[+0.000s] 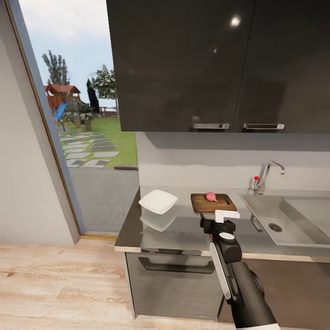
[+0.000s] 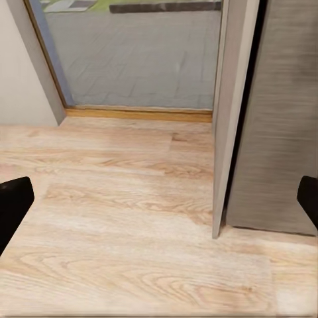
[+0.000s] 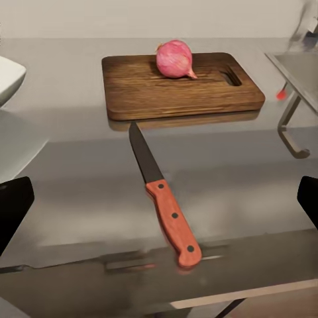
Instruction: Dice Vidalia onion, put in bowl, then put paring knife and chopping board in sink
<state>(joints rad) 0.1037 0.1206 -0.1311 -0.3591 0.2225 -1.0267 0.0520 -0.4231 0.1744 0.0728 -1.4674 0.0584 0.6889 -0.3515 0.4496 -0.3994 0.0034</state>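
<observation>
Vidalia onion (image 1: 211, 196) is already out of the sink (image 1: 293, 220) and sits on the chopping board (image 1: 213, 202) mid-frame in the head view, so it looks like we're at the grab-the-knife step. In the right wrist view the right gripper (image 3: 159, 205) is spread wide over the paring knife (image 3: 164, 196) at center frame, red-orange handle toward the counter edge, so next it needs to drop and close on that handle. Left wrist view has the left gripper (image 2: 159, 202) open too, holding nothing, aimed at the wood floor (image 2: 132, 218).

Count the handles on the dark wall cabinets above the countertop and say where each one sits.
2. The left bar handle sits at the bottom edge of the left cabinet door; the right bar handle sits beside it on the right door. Any others past the picture's edge would be hidden.
</observation>
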